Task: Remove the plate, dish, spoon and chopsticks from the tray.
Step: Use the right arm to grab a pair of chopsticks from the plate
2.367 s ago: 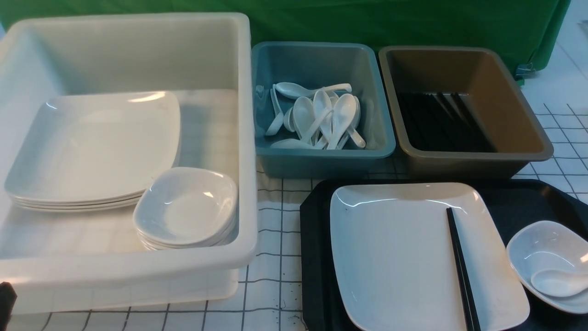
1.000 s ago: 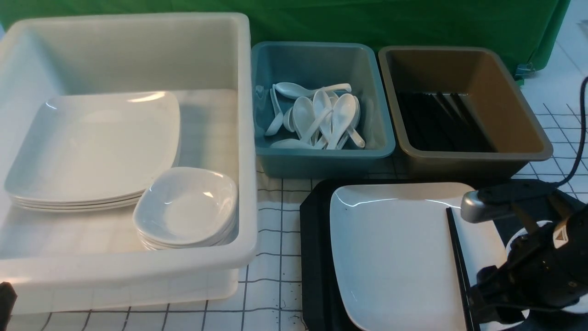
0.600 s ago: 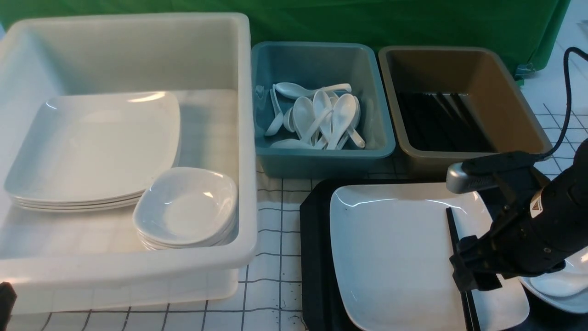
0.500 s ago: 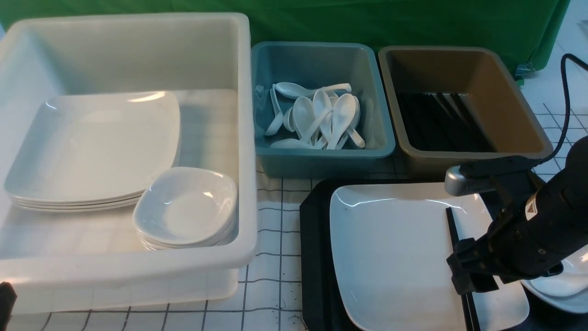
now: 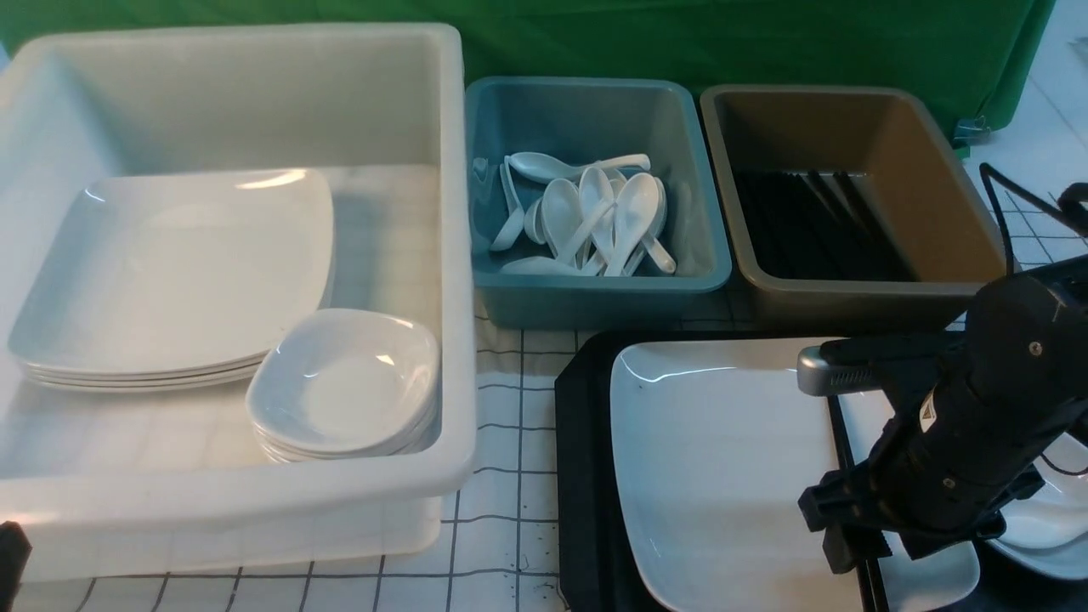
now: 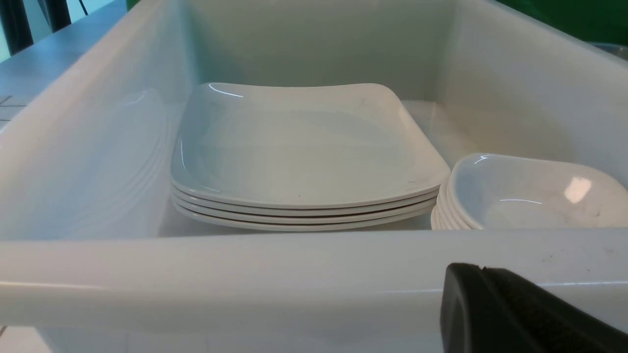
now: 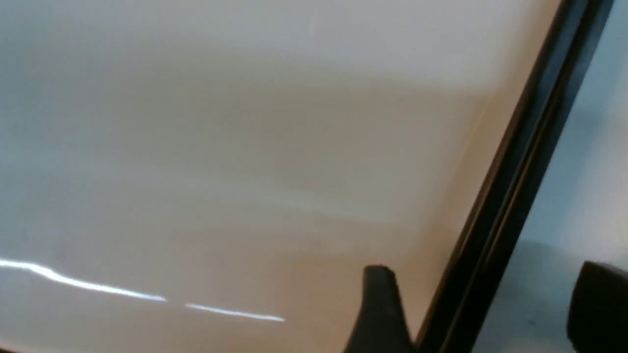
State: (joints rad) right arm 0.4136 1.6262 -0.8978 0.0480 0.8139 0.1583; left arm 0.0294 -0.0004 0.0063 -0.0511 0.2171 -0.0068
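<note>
The large white plate lies on the black tray. The black chopsticks lie together across the plate's right side. The small dish sits on the tray to the right, holding the spoon; my right arm partly hides both. My right gripper is low over the plate's near right part. In the right wrist view it is open, one finger on each side of the chopsticks, above the plate. My left gripper looks shut and empty, just outside the white tub's near wall.
A big white tub at left holds a stack of plates and a stack of dishes. A teal tub holds several spoons. A brown tub behind the tray holds black chopsticks.
My right arm came in from the right, moved left over the plate and lowered until its open fingers straddle the chopsticks. The left arm and the tableware have not moved.
</note>
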